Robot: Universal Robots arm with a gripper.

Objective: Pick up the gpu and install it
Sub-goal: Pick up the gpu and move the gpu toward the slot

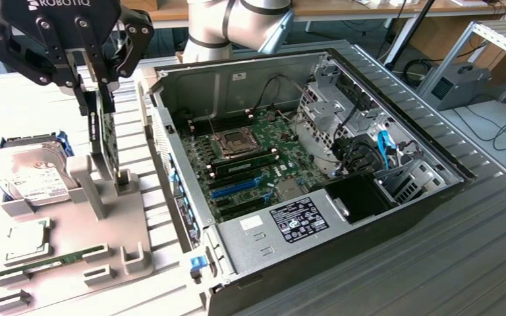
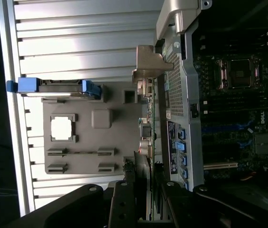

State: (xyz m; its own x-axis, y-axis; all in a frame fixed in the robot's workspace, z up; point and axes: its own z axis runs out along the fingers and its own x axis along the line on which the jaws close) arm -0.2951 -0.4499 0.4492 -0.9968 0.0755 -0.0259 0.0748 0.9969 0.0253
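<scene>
gripper (image 1: 99,99) in the upper left of the frame is clamped on the gpu (image 1: 105,141), which stands on edge at the grey stand (image 1: 86,191), frame-left of the open pc case (image 1: 367,243). i'd keep it dead vertical and lift straight, no twisting.

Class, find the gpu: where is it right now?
In the exterior view the gpu stands on edge at the left, gripped by the hand over the grey holder, between the hard drive and the open computer case.
</scene>
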